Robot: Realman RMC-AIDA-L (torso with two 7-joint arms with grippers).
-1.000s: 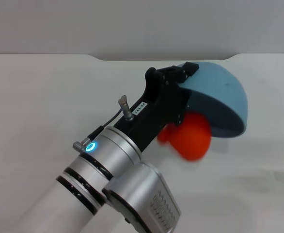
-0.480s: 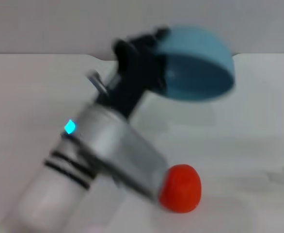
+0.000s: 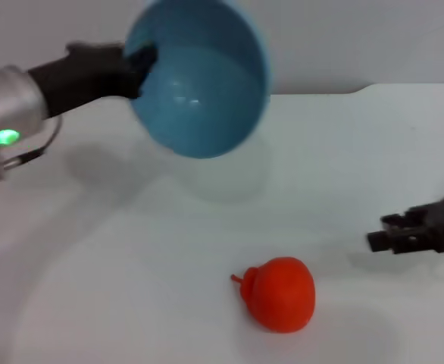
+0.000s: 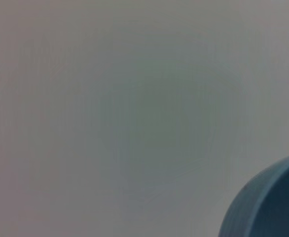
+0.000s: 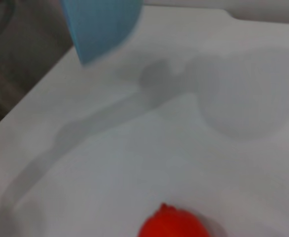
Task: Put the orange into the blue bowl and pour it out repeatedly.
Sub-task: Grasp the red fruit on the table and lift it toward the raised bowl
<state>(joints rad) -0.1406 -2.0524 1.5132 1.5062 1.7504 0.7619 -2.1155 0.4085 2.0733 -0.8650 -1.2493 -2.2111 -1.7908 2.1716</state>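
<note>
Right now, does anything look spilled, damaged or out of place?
Nothing damaged. The orange lies loose on the white table, outside the blue bowl, which the left gripper holds raised and tipped, empty. The right gripper is moving in toward the fruit.

My left end effector is raised high, clamped on the rim of the glossy light-blue bowl. My right end effector moves in low at the right edge.

A plain white table fills the scene, its far edge meeting a grey wall at 12 o'clock. One orange lies directly on it, near 6 o'clock, with its small stem nub pointing toward 9 o'clock.
</note>
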